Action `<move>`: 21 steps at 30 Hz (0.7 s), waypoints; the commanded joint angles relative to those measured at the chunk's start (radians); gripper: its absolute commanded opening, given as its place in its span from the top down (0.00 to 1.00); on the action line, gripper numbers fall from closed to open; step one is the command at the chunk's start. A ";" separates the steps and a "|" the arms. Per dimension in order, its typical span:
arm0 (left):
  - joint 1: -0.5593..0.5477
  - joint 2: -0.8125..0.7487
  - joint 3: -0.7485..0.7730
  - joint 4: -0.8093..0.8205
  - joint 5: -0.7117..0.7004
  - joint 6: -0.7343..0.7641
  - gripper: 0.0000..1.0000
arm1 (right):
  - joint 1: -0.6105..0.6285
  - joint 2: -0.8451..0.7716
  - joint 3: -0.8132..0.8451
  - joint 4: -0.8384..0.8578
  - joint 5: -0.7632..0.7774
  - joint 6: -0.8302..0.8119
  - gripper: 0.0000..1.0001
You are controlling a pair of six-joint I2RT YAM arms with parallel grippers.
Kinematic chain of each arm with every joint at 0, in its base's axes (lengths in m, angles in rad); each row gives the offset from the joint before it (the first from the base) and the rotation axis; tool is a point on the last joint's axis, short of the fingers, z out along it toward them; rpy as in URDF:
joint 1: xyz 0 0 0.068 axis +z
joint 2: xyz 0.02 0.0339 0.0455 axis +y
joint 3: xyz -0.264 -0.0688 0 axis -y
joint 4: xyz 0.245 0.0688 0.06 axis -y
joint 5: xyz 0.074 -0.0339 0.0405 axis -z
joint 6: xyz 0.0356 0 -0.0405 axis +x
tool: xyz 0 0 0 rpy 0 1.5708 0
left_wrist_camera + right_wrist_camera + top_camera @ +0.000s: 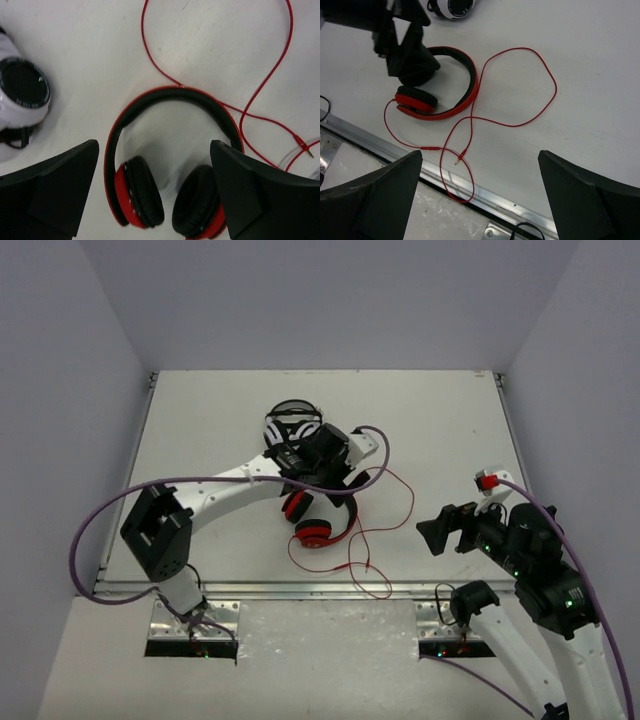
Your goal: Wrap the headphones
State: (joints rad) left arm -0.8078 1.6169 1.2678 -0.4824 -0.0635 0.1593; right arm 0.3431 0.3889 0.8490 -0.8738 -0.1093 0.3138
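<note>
While the red headphones [175, 95] lie flat on the white table [440, 430], the left gripper [155, 190] hangs directly over them. Its fingers [55, 195] are spread wide, with both black ear cushions and the arch of the headband showing between them. Neither finger can be seen pressing a cup, though one sits right at the outer edge of a cushion. A second set, the white-and-black headphones [22, 92], rests just outside the opposite finger.

The thin red cable [540, 70] is not wound at all. It sprawls in loose loops beyond the left fingertips and runs toward the right gripper [480, 200]. That gripper is likewise spread and holds nothing, well apart from the headset. The cable's plug [459, 159] lies ahead of its fingers, between them in the wrist view.

The job appears to be at its opening step, securing the headset before any winding. The next move likely calls for the left fingers to close on the band or a cup. The right fingers would then need a low, exact pinch to lift the flat-lying cable near its plug.
</note>
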 commanded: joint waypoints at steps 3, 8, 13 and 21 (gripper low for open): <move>-0.013 0.142 0.125 0.145 0.189 0.287 0.09 | 0.004 -0.048 -0.018 0.041 -0.087 -0.001 0.01; -0.014 0.335 0.295 0.029 0.281 0.457 0.00 | 0.004 -0.067 0.008 0.016 -0.104 -0.015 0.01; -0.016 0.471 0.463 -0.153 0.235 0.537 0.00 | 0.004 -0.084 0.059 -0.016 -0.112 -0.035 0.01; -0.042 0.459 0.426 -0.032 0.016 0.309 0.00 | 0.004 -0.111 0.044 -0.005 -0.099 -0.044 0.01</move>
State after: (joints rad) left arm -0.8249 2.1456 1.7454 -0.6052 0.0494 0.5224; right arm 0.3431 0.2714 0.8742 -0.9020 -0.2054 0.2863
